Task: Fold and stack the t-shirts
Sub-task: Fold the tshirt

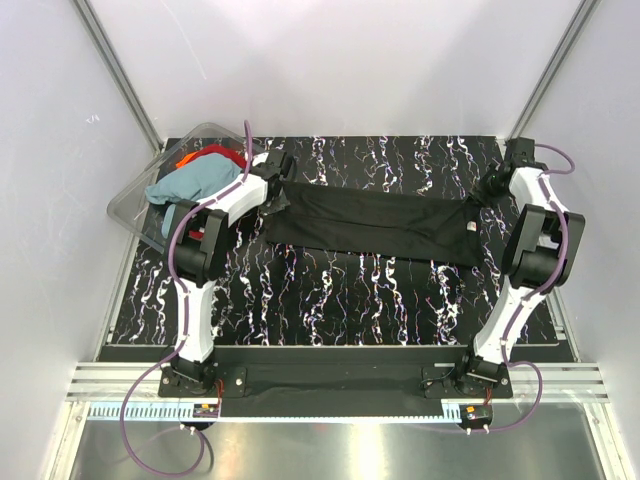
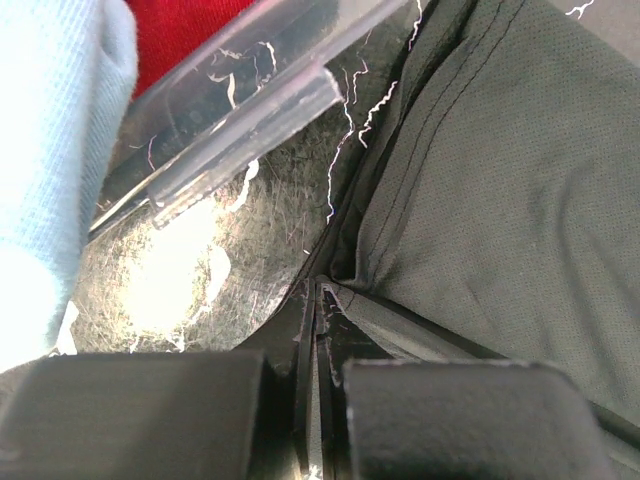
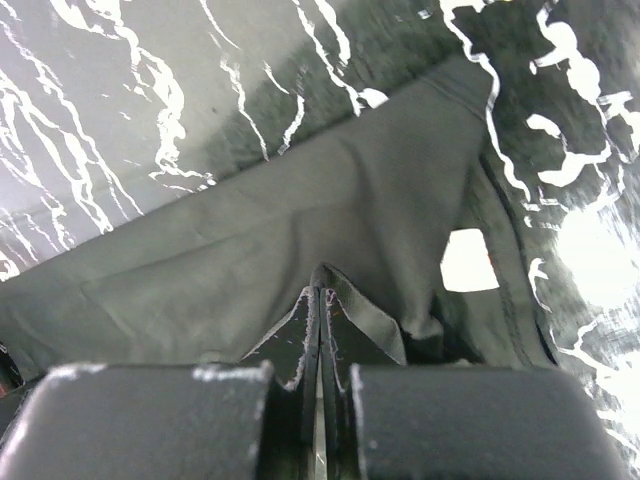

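Black cloth t-shirt (image 1: 370,225) seems mid-fold, pinched by left gripper (image 2: 318,300) and right gripper (image 3: 320,290); teal-blue shirt (image 1: 195,182), red shirt and orange shirt (image 1: 215,155) wait unfolded in ten-o'clock clear plastic tub (image 1: 130,205).

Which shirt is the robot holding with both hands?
The black t-shirt, pinched at each end by the left gripper and right gripper. The teal-blue shirt, red shirt and orange shirt sit bunched in the clear tub.

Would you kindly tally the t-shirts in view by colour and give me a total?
Black t-shirt: 1
Teal-blue t-shirt: 1
Red t-shirt: 1
Orange t-shirt: 1
Total: 4
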`<state>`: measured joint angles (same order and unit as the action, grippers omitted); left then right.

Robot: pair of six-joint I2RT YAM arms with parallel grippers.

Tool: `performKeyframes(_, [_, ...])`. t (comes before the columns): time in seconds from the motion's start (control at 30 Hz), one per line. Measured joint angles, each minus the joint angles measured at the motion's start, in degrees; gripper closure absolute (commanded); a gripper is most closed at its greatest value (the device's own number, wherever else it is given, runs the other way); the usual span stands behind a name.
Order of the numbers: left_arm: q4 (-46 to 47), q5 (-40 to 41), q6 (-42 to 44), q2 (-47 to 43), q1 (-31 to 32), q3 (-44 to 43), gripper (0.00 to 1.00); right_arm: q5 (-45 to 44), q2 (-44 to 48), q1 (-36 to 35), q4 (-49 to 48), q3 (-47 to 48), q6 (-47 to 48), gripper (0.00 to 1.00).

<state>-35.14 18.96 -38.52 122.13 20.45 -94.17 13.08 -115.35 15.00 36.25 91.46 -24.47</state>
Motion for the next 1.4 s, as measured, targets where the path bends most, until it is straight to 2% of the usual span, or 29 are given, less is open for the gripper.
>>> performKeyframes(0.4, [-0.3, 0.0, 0.1, 0.3, 0.0, 0.0, 0.96, 4.8, -5.2, -1.2, 0.0, 4.7, 2.5, 0.96])
performKeyframes(0.47, [-0.4, 0.0, 0.1, 0.6, 0.0, 0.0, 0.92, 4.5, -5.2, -1.6, 0.1, 4.7, 2.6, 0.89])
performKeyframes(0.5, [-0.4, 0.0, 0.2, 0.7, 0.0, 0.0, 0.89, 3.7, -5.2, -1.7, 0.4, 4.9, 2.5, 0.8])
performKeyframes(0.53, [-0.5, 0.0, 0.2, 0.7, 0.0, 0.0, 0.81, 2.6, -5.3, -1.9, 1.0, 5.3, 2.4, 0.75])
performKeyframes(0.6, [-0.9, 0.0, 0.5, 0.7, 0.0, 0.0, 0.74, 0.9, -5.5, -2.1, 2.3, 6.3, 2.0, 0.67])
performKeyframes(0.73, [-1.5, -0.1, 0.6, 0.1, 0.0, -0.2, 0.68, -1.4, -5.2, -2.1, 4.2, 8.1, 1.4, 0.62])
performKeyframes(0.9, [-2.2, -0.7, 1.8, -5.4, 0.6, -0.2, 0.64, -3.1, -0.5, -2.1, 5.9, 5.3, -0.9, 0.64])
performKeyframes(0.97, [-1.9, -1.2, 3.0, -8.7, 1.3, -0.3, 0.64, -2.9, 3.4, -2.1, 6.1, 2.0, -2.0, 0.71])
performKeyframes(1.1, [0.2, -2.5, 4.7, -13.3, 4.2, 0.0, 0.67, -2.2, 10.3, -2.2, 5.0, -6.5, -3.6, 0.75])
performKeyframes(1.27, [2.7, -5.5, 5.7, -13.6, 6.7, 3.3, 0.68, -1.5, 10.4, -2.2, 4.8, -13.5, -4.3, 0.76])
performKeyframes(1.4, [2.1, -4.4, 5.7, -11.2, 6.0, 6.5, 0.68, -2.6, 10.0, -2.2, 4.3, -17.9, -4.4, 0.75])
